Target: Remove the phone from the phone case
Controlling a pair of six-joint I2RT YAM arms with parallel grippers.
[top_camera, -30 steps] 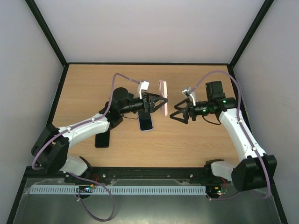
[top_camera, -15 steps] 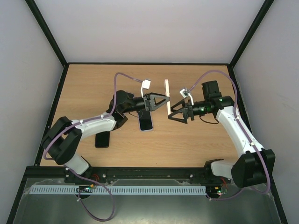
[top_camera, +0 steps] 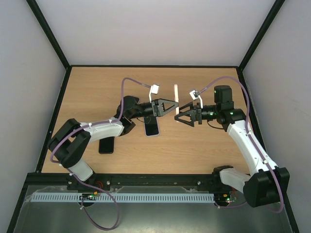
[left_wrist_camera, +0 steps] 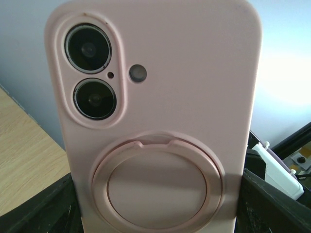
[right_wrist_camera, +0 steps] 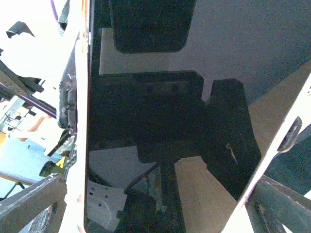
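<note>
Everything centres on the pink phone case (left_wrist_camera: 160, 121), which is held up in the air above the wooden table (top_camera: 204, 145), standing upright and edge-on when seen from overhead. The left claw (top_camera: 171, 106) is grasping the case. From its wrist, the case's back fills the view, with two camera lenses at the upper left and a round ring stand lower down. The claw's black fingers (left_wrist_camera: 43, 208) press in on the case's two side edges near the bottom.

The phone (right_wrist_camera: 146, 121) sits inside the case, not yet taken out. Its dark glass faces away from the left claw and toward the right one, and the case's pale rim runs along both sides of the screen.

The right claw (top_camera: 181, 116) is on the screen side of the case, very close to it, and is spread wide and released. Its fingers (right_wrist_camera: 34, 201) stand out past either side edge of the case. I cannot tell whether they touch it. The glass mirrors the claw's own dark body.

A second phone (top_camera: 152, 128) with a dark screen and a light rim lies flat on the table, beneath the left claw and a little to the left arm's side of the case. Farther from the case on that same side, a black slab (top_camera: 106, 144) lies flat nearer the arm bases.
</note>
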